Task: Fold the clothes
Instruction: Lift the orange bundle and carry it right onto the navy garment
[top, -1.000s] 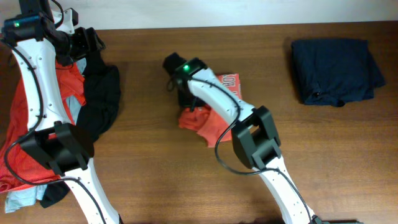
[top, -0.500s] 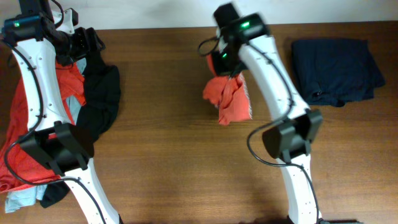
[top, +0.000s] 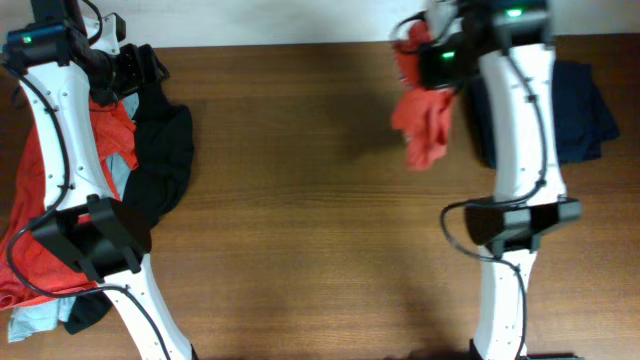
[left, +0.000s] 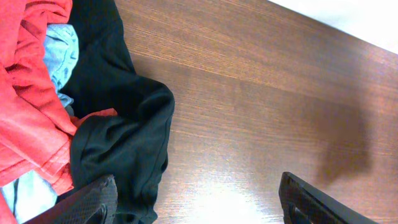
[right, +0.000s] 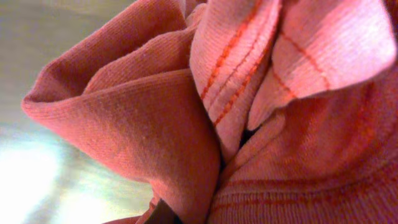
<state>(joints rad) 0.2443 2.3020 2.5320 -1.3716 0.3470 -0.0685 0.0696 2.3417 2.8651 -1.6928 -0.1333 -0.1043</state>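
Dangling bunched from the right end effector (top: 436, 52), clenched on it: orange-red shirt (top: 425, 125), up above the counter (top: 300, 200), just left of the folded navy piece (top: 585, 110). Far left of that navy piece, heaped (red, black, pale blue): other clothes (top: 130, 160), beneath the left end effector (left: 199, 205), spread wide, gripping nothing

Red shirt (right: 143, 137) was matt ribbed knit cloth, table (left: 249, 87) smooth faintly glossy wood, arms (top: 522, 120) shiny white plastic.
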